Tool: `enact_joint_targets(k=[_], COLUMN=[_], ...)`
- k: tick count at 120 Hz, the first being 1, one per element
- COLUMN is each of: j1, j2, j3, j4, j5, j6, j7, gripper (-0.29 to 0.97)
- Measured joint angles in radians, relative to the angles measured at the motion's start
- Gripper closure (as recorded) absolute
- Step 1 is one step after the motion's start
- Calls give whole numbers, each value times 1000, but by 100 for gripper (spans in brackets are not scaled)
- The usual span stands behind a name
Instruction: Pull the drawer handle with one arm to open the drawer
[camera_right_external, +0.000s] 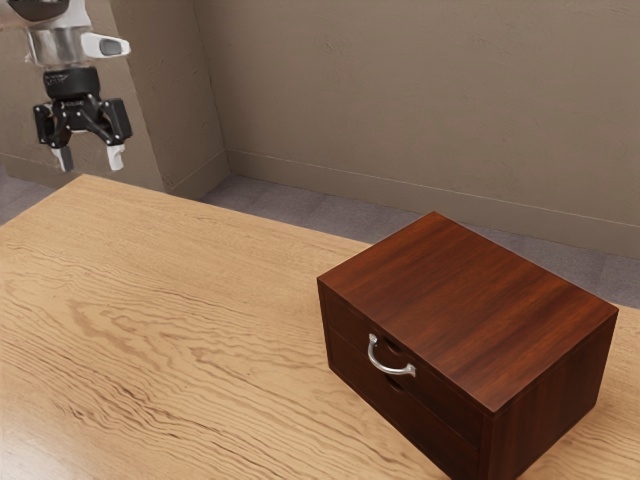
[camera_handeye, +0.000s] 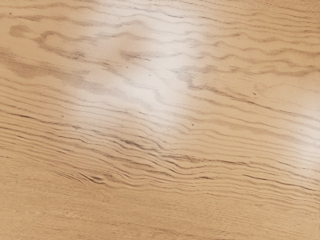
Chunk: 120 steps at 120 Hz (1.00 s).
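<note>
A dark red-brown wooden drawer box (camera_right_external: 470, 300) stands on the table toward the exterior view's right. Its upper drawer front carries a curved silver handle (camera_right_external: 387, 360), and the drawer sits flush with the box. My black gripper (camera_right_external: 88, 158) hangs high above the table's far corner at the exterior view's upper left, far from the box. Its two white-tipped fingers (camera_right_external: 116, 156) stand apart with nothing between them. The wrist view looks straight down on bare wood grain of the table (camera_handeye: 160, 150).
The light wooden table (camera_right_external: 150, 320) stretches wide between the gripper and the box. Behind it are a grey floor and beige walls (camera_right_external: 420, 90), with a wall corner just behind the arm.
</note>
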Motion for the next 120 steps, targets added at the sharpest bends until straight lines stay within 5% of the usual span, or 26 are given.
enact_joint_targets(k=[22, 30, 42, 52, 64, 78, 92, 120], j1=[-18, -37, -32, -10, -333, -705, -518, -556], j2=[9, -84, -150, -84, -61, -264, -364, -331], j3=[-13, -41, -159, -262, -297, -299, -292, -280], j4=[14, 108, 145, 121, -2, -379, -623, -774], j5=[-23, 17, 67, 125, 156, 175, 190, 200], j6=[139, 165, 223, 250, 303, 467, 640, 920], j7=[26, 47, 210, 384, 558, 729, 874, 1098], gripper=[0, 0, 0, 0, 0, 0, 0, 0])
